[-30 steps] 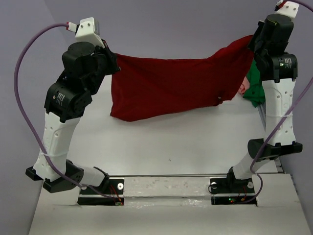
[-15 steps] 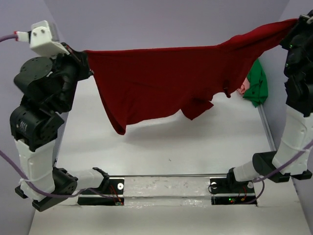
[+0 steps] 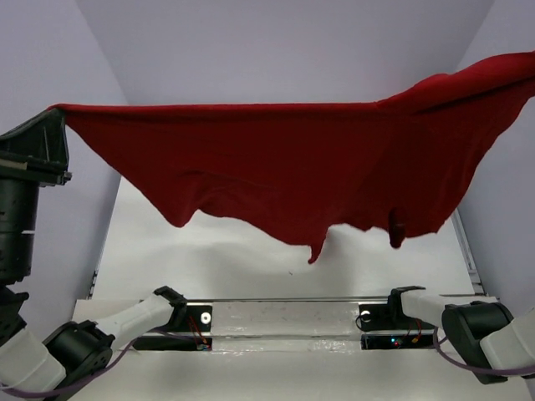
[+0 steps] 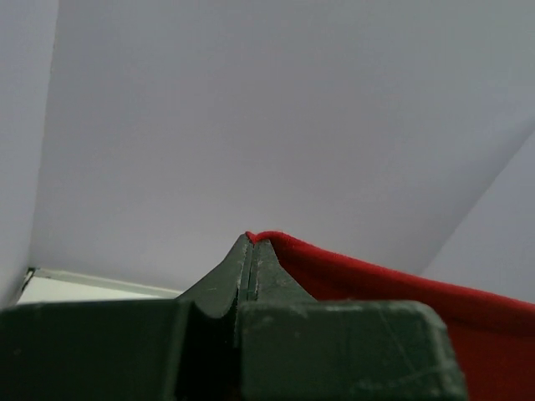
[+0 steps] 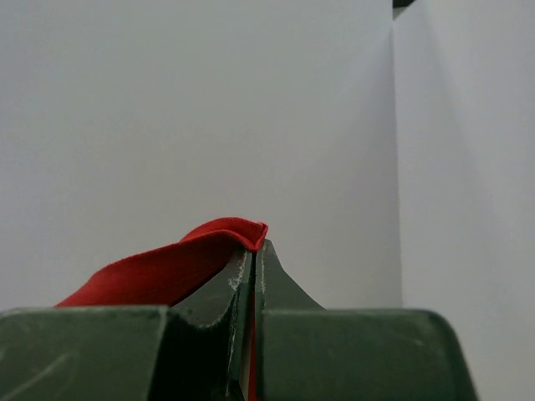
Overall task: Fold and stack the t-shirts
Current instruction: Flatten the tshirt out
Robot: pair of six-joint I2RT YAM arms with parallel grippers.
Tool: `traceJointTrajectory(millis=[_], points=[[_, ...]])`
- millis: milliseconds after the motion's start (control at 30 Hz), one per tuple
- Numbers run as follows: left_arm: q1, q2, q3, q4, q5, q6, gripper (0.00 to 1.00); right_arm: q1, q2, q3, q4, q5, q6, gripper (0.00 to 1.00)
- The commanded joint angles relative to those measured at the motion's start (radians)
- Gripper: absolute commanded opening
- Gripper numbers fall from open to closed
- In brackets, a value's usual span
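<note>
The dark red t-shirt [image 3: 301,167] hangs stretched wide across the top view, high above the table, its lower edge dangling in uneven points. My left gripper [image 3: 57,113] pinches its left corner at the far left, jaws shut on the cloth [image 4: 351,280]. My right gripper [image 5: 255,244] is shut on the other corner [image 5: 167,267]; in the top view that corner runs off the upper right edge and the gripper itself is out of frame. The green and pink t-shirts are hidden behind the red cloth.
White table [image 3: 251,267] lies below the hanging shirt. Both arm bases [image 3: 284,322] sit on the rail at the near edge. Pale walls close in at the back and both sides.
Both arms have risen and spread apart, lifting the red t-shirt from hanging low over the table to a taut, wide sheet. It now covers the green shirt seen before.
</note>
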Motion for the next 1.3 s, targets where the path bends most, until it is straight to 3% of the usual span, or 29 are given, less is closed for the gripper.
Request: traceJointTrajectory(millis=[0, 200, 433, 567, 733, 833, 1033, 1267], points=[[0.004, -0.038, -0.018, 0.107, 0.063, 0.041, 0.0, -0.005, -0.007, 0.04, 0.067, -0.088, 0.029, 0.0], [0.003, -0.023, 0.002, 0.078, 0.036, 0.046, 0.0, -0.005, 0.016, 0.043, 0.07, -0.092, 0.031, 0.0], [0.004, 0.072, -0.145, 0.049, -0.233, 0.055, 0.0, -0.005, 0.107, -0.006, 0.071, -0.043, -0.008, 0.0], [0.004, 0.161, -0.172, 0.041, -0.262, 0.031, 0.0, -0.005, 0.2, -0.022, 0.085, -0.026, -0.043, 0.0], [0.018, 0.305, -0.052, -0.008, -0.239, 0.014, 0.0, -0.005, 0.34, 0.032, 0.081, -0.016, -0.055, 0.0], [0.018, 0.302, 0.012, -0.011, -0.208, 0.008, 0.0, -0.005, 0.311, 0.018, 0.081, -0.02, -0.058, 0.0], [0.016, 0.21, -0.014, -0.02, -0.184, 0.011, 0.0, -0.005, 0.155, -0.107, 0.116, 0.02, -0.092, 0.0], [0.016, 0.081, -0.057, -0.037, -0.127, 0.008, 0.0, -0.005, 0.023, -0.132, 0.091, 0.0, -0.074, 0.0]])
